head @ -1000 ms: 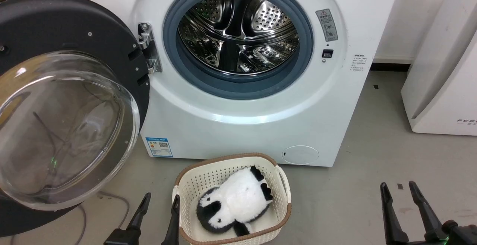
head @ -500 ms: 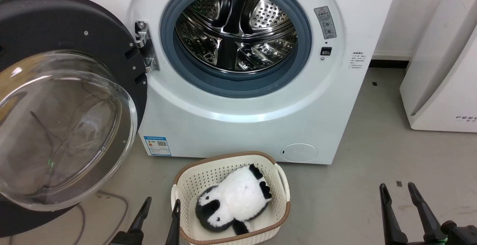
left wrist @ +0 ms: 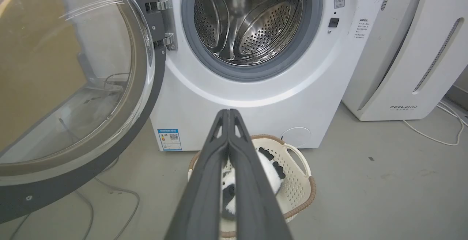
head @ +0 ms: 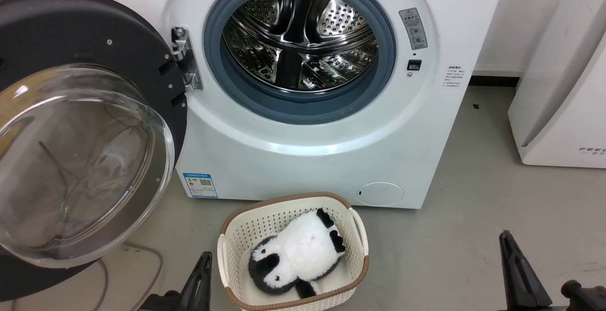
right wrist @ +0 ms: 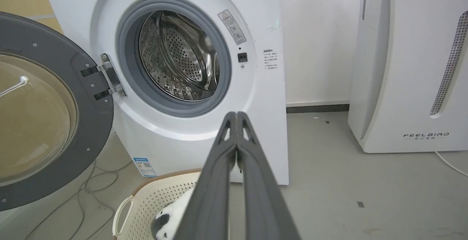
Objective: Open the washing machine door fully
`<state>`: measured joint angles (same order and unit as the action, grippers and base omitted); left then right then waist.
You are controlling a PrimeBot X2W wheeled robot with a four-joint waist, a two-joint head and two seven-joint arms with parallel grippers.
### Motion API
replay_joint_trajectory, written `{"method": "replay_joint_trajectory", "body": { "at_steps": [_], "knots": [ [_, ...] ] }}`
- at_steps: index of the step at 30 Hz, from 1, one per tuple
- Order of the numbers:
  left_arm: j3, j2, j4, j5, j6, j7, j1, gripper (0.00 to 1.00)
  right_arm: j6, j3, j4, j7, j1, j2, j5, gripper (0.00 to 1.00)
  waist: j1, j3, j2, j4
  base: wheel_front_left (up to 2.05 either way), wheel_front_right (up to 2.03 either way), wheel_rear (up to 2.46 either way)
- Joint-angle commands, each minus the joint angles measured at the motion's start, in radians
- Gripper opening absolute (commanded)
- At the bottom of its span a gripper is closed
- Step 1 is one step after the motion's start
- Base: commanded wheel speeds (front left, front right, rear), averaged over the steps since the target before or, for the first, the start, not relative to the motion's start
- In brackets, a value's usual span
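Both clenched, empty: left gripper (left wrist: 228, 112), right gripper (right wrist: 237, 114) | washing machine door (head: 71, 27) wide open | grey floor (head: 473, 226), basket (head: 289, 198)

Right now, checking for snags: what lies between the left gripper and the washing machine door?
In the head view, grey floor crossed by a thin cable separates the shut left gripper from the washing machine door.

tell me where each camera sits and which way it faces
Head view: on the head, looking forward and down at the steel drum, open washing machine door and basket; left gripper and right gripper at the bottom.
Left wrist view: on the left wrist, facing the drum along its shut jaws.
Right wrist view: on the right wrist, facing the drum slantwise along its shut jaws.
Shared: both wrist views show the FEELBIRD appliance.
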<state>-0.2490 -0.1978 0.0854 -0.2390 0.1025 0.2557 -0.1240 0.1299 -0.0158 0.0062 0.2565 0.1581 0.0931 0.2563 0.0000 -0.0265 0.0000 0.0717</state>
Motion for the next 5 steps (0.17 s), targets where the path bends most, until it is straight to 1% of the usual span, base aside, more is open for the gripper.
{"method": "replay_joint_trajectory", "body": {
  "at_steps": [1,5],
  "knots": [
    [0.004,0.003,-0.001,0.004,-0.002,-0.004,0.002,0.0,0.0,0.0,0.0,-0.004,-0.003,-0.001,-0.004,0.0,0.0,0.0,0.0,-0.001,0.0,0.0,0.0],
    [0.012,0.007,-0.004,0.012,-0.005,-0.013,0.006,0.0,0.0,0.001,0.0,-0.013,-0.008,-0.002,-0.013,0.0,0.0,0.001,0.0,-0.003,0.0,0.0,0.0]
  ]
}}
